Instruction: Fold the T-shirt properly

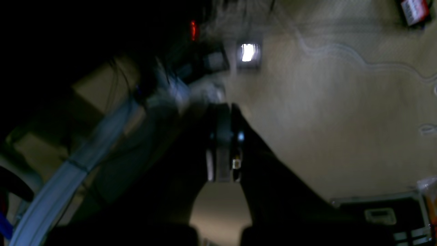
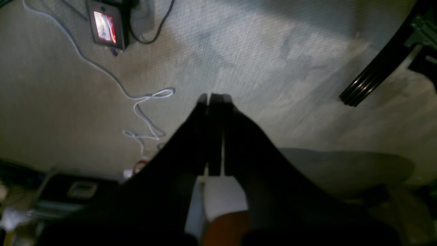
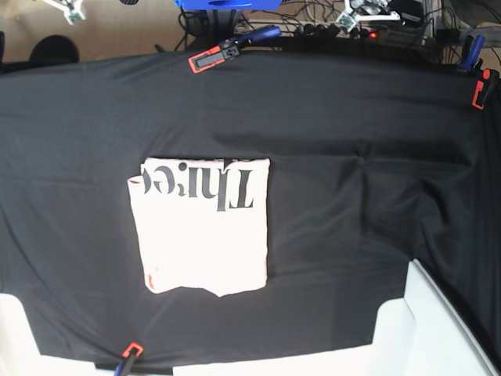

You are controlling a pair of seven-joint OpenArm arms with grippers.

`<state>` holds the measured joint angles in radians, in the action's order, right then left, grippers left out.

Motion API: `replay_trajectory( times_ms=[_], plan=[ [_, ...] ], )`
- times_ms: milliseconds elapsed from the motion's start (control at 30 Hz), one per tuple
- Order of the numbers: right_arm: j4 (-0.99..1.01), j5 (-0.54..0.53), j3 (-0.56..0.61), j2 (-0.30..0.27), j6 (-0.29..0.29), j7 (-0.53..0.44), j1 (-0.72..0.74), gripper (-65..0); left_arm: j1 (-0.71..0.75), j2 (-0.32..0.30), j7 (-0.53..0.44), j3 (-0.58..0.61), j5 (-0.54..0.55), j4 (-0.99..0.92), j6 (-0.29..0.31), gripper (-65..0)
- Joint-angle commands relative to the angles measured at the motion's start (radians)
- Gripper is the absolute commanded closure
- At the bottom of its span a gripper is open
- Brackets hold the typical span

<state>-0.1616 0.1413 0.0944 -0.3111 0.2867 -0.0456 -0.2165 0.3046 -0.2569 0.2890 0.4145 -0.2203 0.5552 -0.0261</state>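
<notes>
Black table cloth (image 3: 352, 117) bears the folded T-shirt (image 3: 202, 227); both claws, left claw (image 1: 223, 106) and right claw (image 2: 215, 97), hang closed, empty, elsewhere.

T-shirt (image 3: 202, 227): big black serif "Three" along its far edge, reads upside down in base view, last letter partly cut by the fold. No other text legible.

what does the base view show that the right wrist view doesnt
Only the base view shows the T-shirt, folded into a compact rectangle with its black lettering up, lying on the black table cloth, which clamps hold at the edges. Only the right wrist view shows the right gripper, jaws shut on nothing, over carpet with a loose white cable. They share nothing I can identify.
</notes>
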Motion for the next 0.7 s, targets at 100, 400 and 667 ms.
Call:
replay_trajectory(
  times_ms=[100, 400, 667],
  plan=[
    [0.125, 0.007, 0.058, 0.025, 0.001, 0.006, 0.099, 0.0, -0.098, 0.024, -0.060, -0.007, -0.001, -0.218, 0.002, 0.0],
    [0.130, 0.007, 0.052, 0.142, -0.001, 0.005, 0.168, 0.0, -0.127, 0.074, -0.297, -0.012, 0.000, -0.393, 0.002, 0.0],
    [0.129, 0.007, 0.061, 0.168, -0.001, -0.010, 0.145, 0.0, -0.129, 0.087, -0.310, -0.013, 0.000, -0.392, 0.002, 0.0]
  ],
)
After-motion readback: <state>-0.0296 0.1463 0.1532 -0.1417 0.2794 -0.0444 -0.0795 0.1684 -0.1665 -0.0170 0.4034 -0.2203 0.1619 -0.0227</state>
